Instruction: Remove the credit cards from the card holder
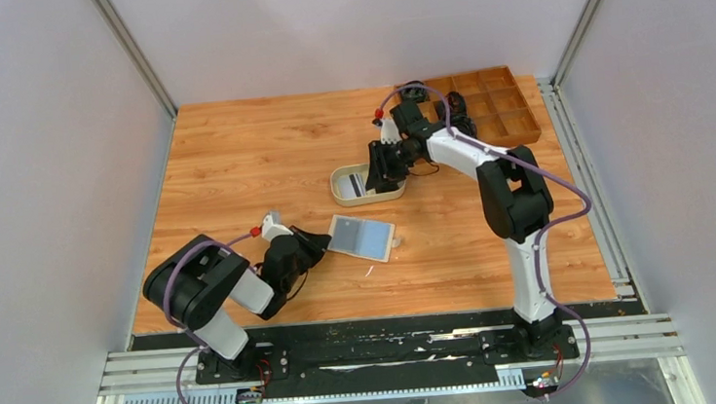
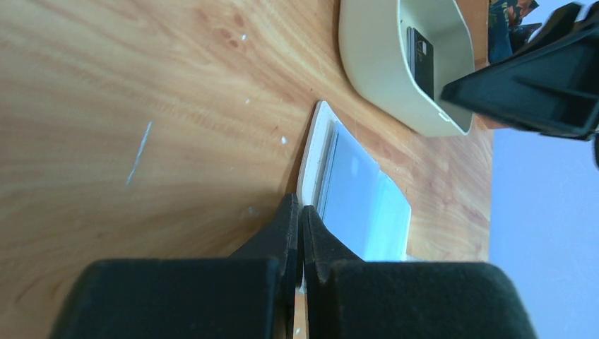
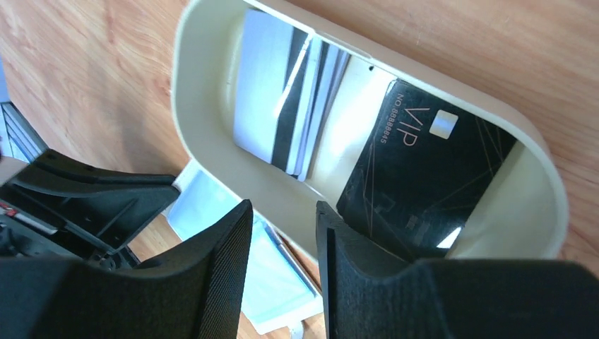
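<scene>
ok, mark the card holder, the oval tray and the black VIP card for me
card holder (image 1: 361, 238), top external view, middle of its pale open inside.
oval tray (image 3: 198, 92), right wrist view, its left wall.
black VIP card (image 3: 431, 169), right wrist view, middle of its face.

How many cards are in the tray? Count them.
2 at least: a black card at one end of the tray, a striped light card beside it; more may hide underneath.
</scene>
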